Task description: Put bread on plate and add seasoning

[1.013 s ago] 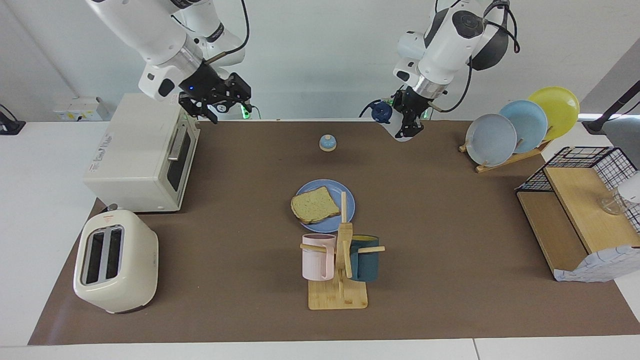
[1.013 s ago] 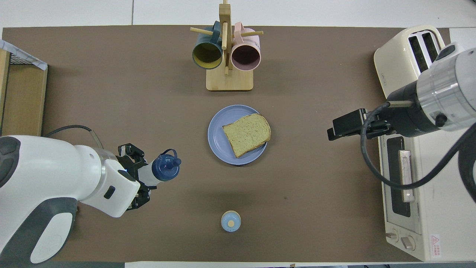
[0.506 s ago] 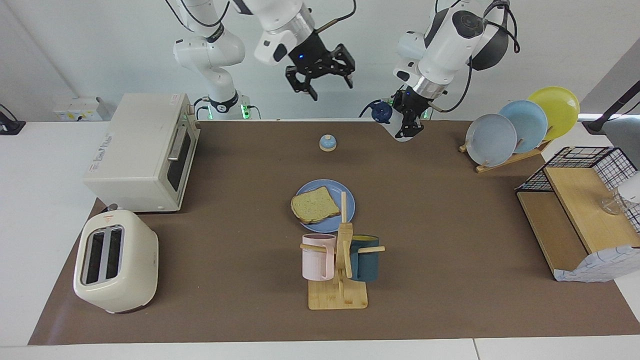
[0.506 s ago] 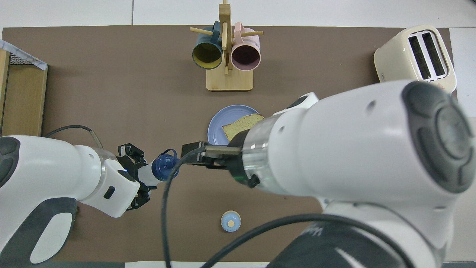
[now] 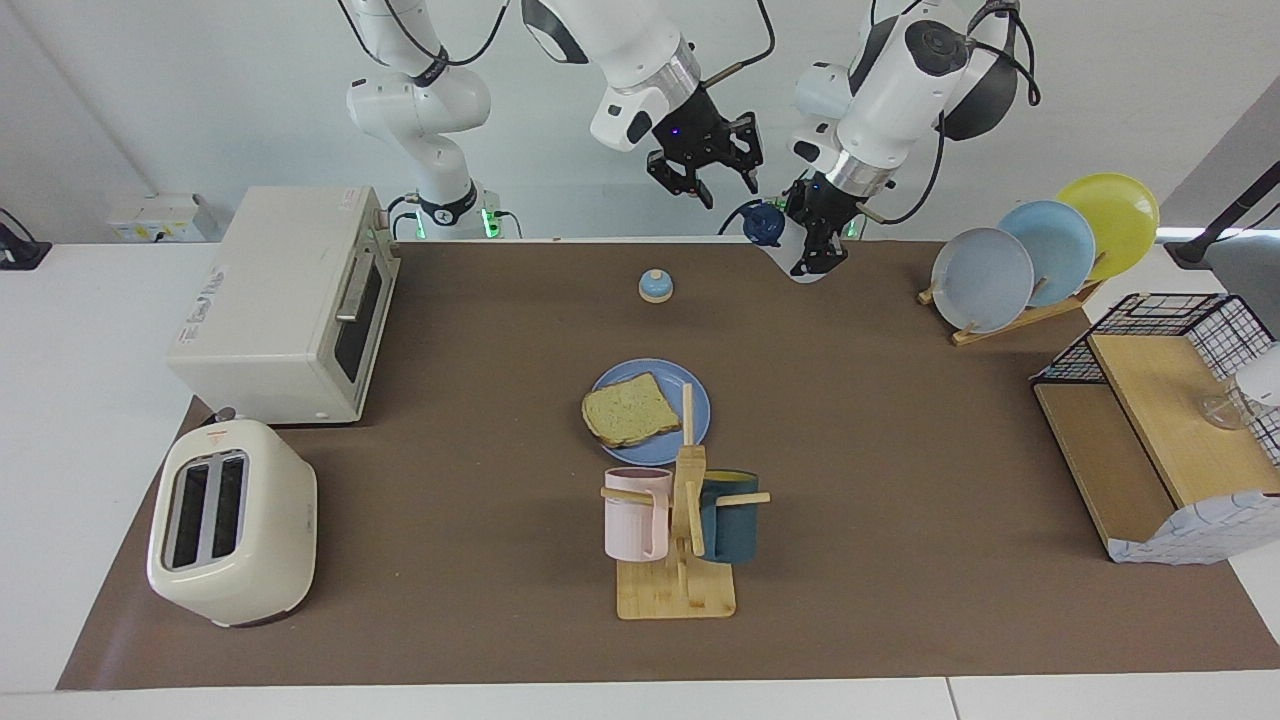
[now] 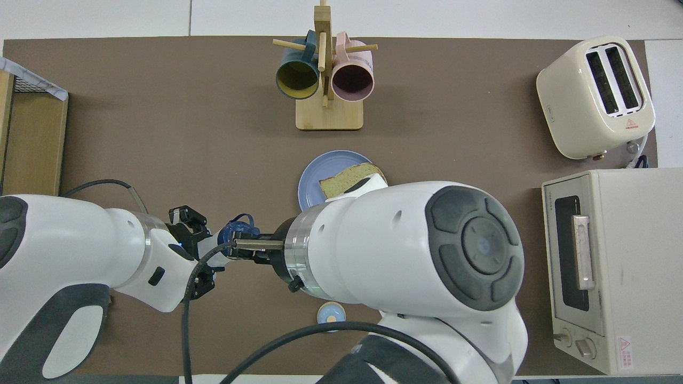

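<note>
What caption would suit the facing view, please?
Bread on plate; left gripper holds the seasoning aloft, open right gripper beside its cap.

Plain white wall, white table under brown mat, wall socket box, even light

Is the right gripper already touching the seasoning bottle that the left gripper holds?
Apart. In the facing view the right gripper, fingers open, hangs above the seasoning bottle held by the left gripper, with wall showing between them.
</note>
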